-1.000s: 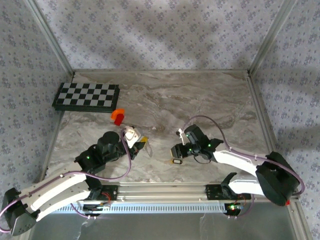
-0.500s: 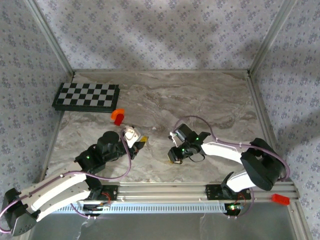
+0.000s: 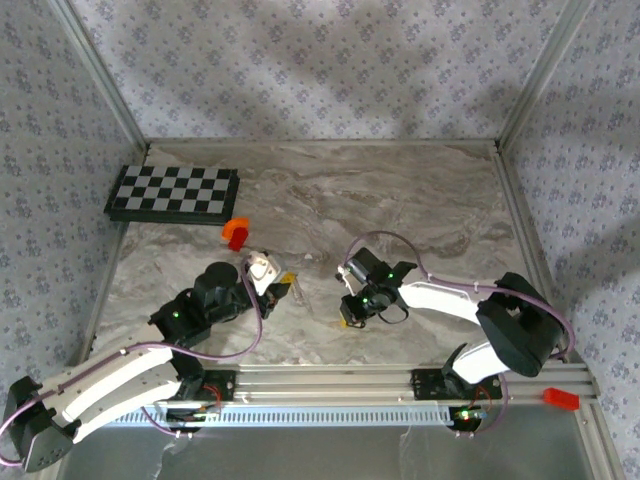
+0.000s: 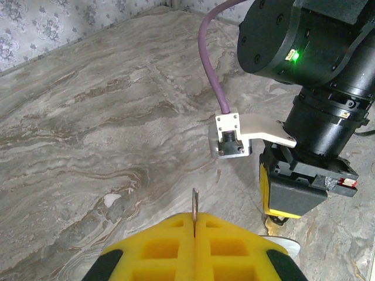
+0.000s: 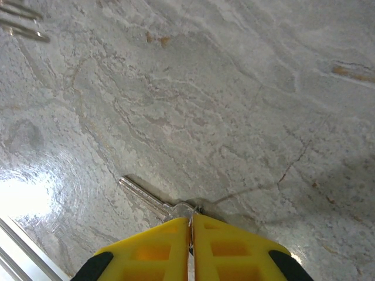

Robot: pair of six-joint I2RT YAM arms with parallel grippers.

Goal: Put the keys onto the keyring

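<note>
My left gripper is shut on a thin silvery sliver seen edge-on, the keyring, which sticks out past the yellow fingertips above the marble table. My right gripper is down at the table surface, its yellow fingers closing on the ring at the head of a key. The key's silver blade lies flat on the marble and points away to the left. The head shows just beyond the fingertips. The right arm's wrist stands close to the right of the left fingertips.
A black-and-white checkerboard lies at the back left, with an orange-red block just in front of it. An aluminium rail runs along the near edge by the arm bases. Patterned walls close in three sides.
The right arm has lowered to the table, and its jaws are closing on the ring at the key's head. The left arm has stayed still.
</note>
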